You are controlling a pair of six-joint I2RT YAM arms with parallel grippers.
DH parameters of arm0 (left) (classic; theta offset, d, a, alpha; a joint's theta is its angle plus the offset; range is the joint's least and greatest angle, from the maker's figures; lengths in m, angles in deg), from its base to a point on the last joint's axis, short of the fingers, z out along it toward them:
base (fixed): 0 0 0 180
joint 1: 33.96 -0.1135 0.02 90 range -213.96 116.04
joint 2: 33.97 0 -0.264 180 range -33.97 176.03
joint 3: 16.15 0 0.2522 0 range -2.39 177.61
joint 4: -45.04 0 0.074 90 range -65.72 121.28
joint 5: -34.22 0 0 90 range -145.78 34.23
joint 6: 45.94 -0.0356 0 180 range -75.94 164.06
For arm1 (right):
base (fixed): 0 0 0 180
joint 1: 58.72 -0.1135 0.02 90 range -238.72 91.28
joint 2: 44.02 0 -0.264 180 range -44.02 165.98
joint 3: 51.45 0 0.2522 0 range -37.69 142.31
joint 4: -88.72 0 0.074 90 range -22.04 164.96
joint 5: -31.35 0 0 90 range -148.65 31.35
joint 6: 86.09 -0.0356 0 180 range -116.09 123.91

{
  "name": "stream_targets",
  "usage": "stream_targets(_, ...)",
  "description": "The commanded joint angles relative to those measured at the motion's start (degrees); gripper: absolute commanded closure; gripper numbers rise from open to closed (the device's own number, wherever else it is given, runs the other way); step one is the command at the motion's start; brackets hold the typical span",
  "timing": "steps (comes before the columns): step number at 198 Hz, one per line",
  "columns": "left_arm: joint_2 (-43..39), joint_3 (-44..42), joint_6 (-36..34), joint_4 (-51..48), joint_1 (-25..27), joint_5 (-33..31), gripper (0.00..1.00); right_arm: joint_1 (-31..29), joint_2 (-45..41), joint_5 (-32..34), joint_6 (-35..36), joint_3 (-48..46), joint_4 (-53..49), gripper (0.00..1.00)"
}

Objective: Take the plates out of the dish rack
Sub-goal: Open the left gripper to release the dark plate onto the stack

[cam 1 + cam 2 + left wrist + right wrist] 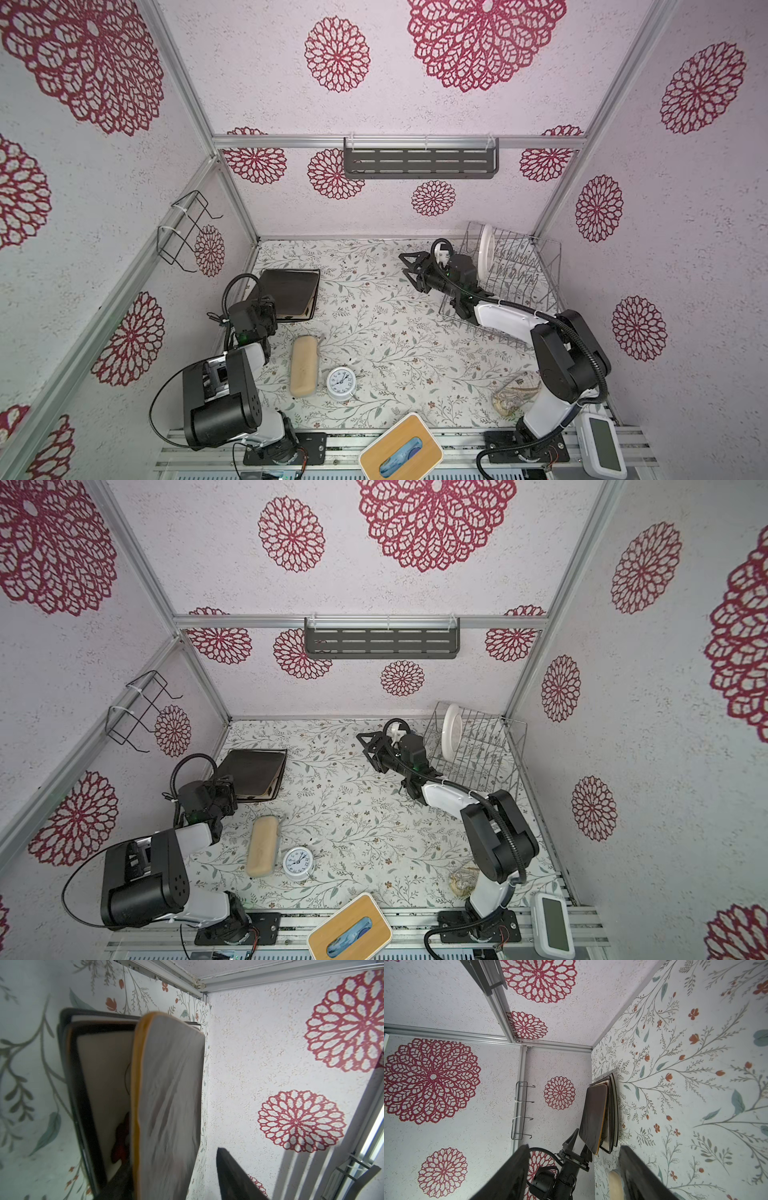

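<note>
A stack of plates (291, 295) (253, 773) lies at the table's left rear. Its top dark plate (170, 1095) (592, 1118), orange along the edge, is tilted up off the stack. My left gripper (272, 305) (174, 1167) straddles that plate's near edge with its jaws open; one finger (232, 1176) stands clear of the plate. A round white plate (486, 253) (451, 733) stands upright in the silver dish rack (515, 286) (482, 754) at the right rear. My right gripper (409, 266) (574, 1147) hovers open and empty just left of the rack.
A tan oblong case (304, 365) and a small white alarm clock (340, 383) lie to the right of the left arm. A wood-topped tissue box (401, 449), a crumpled clear bag (513, 399) and a white display unit (600, 446) sit along the front. A grey shelf (420, 158) and a black wire basket (185, 230) hang on the walls.
</note>
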Motion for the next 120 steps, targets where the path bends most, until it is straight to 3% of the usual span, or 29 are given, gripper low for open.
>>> stream_targets(1,-2.9,2.9,-1.9,-0.2,0.1,0.9,0.34,0.4,-0.9,-0.9,0.1,0.5,2.6,0.29)
stream_targets(120,-5.1,4.4,-5.4,-9.3,1.3,0.3,0.16,0.4,-1.2,-0.7,-0.3,-0.7,3.5,0.29)
